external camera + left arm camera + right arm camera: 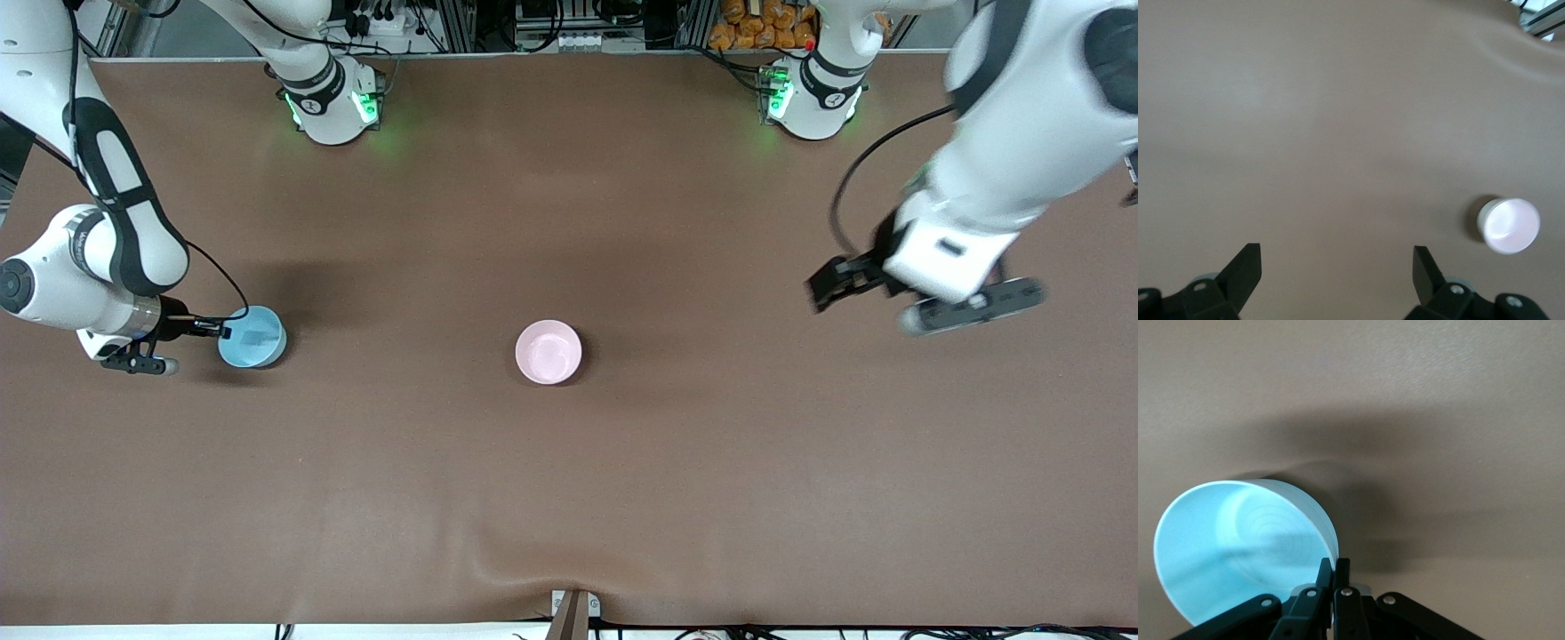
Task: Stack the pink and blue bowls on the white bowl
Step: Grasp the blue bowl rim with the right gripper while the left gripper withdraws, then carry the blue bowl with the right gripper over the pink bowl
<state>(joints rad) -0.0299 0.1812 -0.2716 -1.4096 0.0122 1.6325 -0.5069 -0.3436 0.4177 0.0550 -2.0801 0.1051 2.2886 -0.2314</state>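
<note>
Stacking looks partly done: the pink bowl (548,352) sits mid-table, seemingly on something white, though that cannot be confirmed. The right gripper (222,331) has pinched the rim of the blue bowl (253,337) at its end. The left gripper (925,298) hangs wide open, empty, moving.

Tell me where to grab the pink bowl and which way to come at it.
Pinch the rim of the pink bowl, one finger inside and one outside the thin wall, coming down from above. It stands upright and open-mouthed, alone mid-table, so any part of the rim looks reachable. The right gripper is shut on the blue bowl rim; the open left gripper is free, probably the one to use.
</note>
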